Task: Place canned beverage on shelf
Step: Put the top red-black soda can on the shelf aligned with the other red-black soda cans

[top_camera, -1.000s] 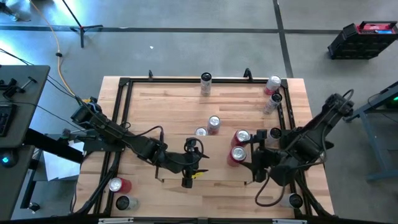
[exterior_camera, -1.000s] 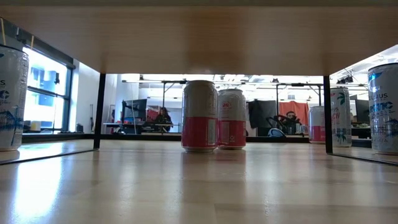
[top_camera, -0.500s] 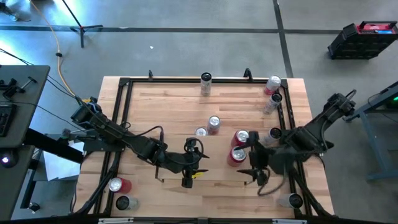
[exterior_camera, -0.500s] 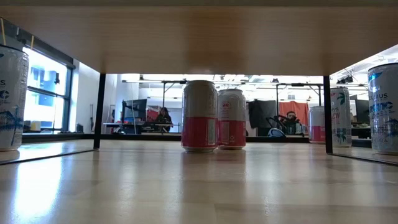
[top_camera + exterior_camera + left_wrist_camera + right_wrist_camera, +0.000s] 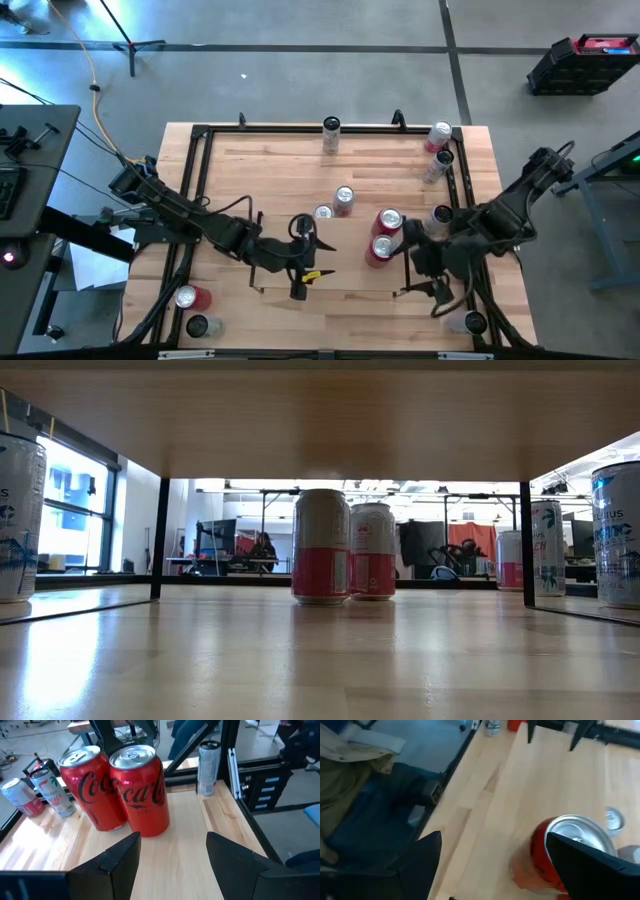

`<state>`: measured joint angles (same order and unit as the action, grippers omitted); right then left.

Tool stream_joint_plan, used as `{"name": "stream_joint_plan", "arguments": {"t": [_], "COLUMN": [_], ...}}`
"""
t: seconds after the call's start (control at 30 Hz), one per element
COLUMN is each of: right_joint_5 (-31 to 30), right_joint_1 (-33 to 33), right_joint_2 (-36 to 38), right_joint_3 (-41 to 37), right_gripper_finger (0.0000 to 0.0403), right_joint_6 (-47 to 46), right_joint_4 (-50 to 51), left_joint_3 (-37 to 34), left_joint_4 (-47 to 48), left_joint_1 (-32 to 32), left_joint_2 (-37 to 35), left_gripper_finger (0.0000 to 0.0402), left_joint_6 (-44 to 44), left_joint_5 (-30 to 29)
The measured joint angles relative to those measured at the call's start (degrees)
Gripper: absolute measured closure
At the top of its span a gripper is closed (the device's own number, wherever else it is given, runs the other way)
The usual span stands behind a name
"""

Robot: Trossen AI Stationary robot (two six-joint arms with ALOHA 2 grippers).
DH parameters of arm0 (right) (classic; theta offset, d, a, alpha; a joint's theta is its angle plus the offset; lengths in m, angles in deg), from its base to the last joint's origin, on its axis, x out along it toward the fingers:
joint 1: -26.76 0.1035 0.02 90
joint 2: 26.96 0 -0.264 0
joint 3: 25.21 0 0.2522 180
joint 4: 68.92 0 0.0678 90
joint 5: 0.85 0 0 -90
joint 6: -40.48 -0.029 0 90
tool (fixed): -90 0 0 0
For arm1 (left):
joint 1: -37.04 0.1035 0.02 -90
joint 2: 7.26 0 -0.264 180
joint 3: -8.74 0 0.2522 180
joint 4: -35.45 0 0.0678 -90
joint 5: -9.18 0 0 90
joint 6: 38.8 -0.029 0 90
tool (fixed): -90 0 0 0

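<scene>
Two red cans stand upright side by side at the table's right middle [image 5: 388, 220] [image 5: 381, 248]. The light-wood shelf bay [image 5: 350, 272] with thin black rails lies between the arms. My left gripper [image 5: 312, 255] is open and empty to the left of the cans, facing them [image 5: 139, 790]. My right gripper [image 5: 406, 262] is open just right of the nearer red can [image 5: 570, 847], which shows partly behind one finger [image 5: 590, 865]. In the low view two pale-and-red cans [image 5: 321, 546] stand on the wood; no gripper shows there. My right gripper is open beside the nearer red can. One finger [image 5: 590, 865] covers part of the can's rim [image 5: 555, 832], so I cannot tell whether it touches. The can stands upright on the raised shelf board.
Two small cans [image 5: 343, 198] [image 5: 322, 213] stand left of the red ones. More cans stand at the far edge [image 5: 331, 127], the far right corner [image 5: 438, 135], by the right rail [image 5: 443, 214] and in both near corners [image 5: 187, 296] [image 5: 473, 322]. A black frame [image 5: 200, 130] edges the tabletop.
My right gripper has drawn back a little toward the table's right and near edges, away from the nearer red can, which stays upright where it was.
</scene>
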<state>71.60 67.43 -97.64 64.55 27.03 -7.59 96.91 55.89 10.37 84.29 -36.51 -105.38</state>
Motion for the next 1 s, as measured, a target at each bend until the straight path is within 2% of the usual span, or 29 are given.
{"name": "stream_joint_plan", "arguments": {"t": [0.13,0.57,1.0], "right_joint_5": [-5.97,-2.95,-3.34], "right_joint_1": [0.16,-3.5,-0.03], "right_joint_2": [-0.69,-4.08,-3.78], "right_joint_3": [0.0,0.0,0.17], "right_gripper_finger": [0.0059,0.0059,0.0059], "right_joint_6": [1.02,2.97,-3.16], "right_joint_4": [-0.02,-2.34,0.85], "left_joint_3": [-0.02,-0.02,-0.07], "left_joint_4": [-0.57,-0.07,0.0], "left_joint_1": [0.0,-0.04,-0.07], "left_joint_2": [0.0,0.0,0.0], "left_gripper_finger": [0.0186,0.0186,0.0186], "left_joint_6": [-0.36,-0.95,-0.95], "left_joint_5": [-0.02,-0.05,-0.04]}}
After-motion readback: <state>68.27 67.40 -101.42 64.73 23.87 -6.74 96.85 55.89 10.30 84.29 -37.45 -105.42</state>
